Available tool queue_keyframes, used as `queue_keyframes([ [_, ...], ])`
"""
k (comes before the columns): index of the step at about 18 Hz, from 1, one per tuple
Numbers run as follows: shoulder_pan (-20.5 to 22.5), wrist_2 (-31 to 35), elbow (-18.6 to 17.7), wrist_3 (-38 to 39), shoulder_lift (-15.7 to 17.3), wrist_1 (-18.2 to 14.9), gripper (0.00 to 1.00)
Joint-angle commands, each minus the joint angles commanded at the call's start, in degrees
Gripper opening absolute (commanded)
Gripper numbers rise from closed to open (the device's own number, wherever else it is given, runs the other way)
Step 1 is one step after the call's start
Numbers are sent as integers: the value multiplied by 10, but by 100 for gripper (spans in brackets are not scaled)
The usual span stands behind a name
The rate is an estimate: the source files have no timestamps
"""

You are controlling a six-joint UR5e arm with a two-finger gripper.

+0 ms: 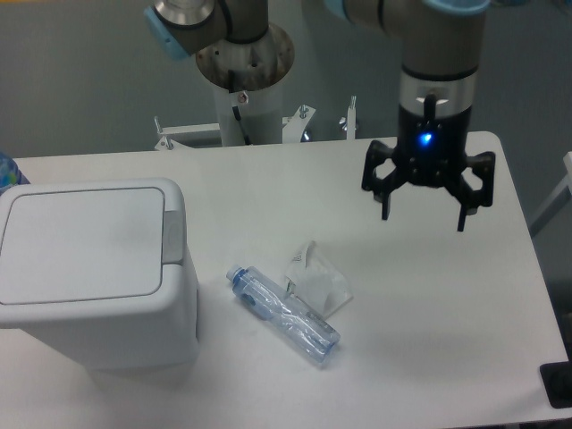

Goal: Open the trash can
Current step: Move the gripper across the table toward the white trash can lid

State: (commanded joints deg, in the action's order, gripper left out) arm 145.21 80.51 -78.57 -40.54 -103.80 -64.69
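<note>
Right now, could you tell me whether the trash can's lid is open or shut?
Shut: the lid lies flat on the trash can.

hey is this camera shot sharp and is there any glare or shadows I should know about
Fixed camera view: slightly soft overall, no harsh glare. The gripper shows a small blue light and casts a faint shadow on the table; the trash can shadows the table at its base; the bottle has mild highlights.
</note>
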Motion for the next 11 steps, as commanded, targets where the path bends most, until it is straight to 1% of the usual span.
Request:
queue_keyframes([
  [5, -53, -2, -4, 89, 4, -2, 100],
  [8, -84, -2, -6, 167, 13, -4, 100],
  [11, -100, -1, -14, 196, 21, -7, 100],
])
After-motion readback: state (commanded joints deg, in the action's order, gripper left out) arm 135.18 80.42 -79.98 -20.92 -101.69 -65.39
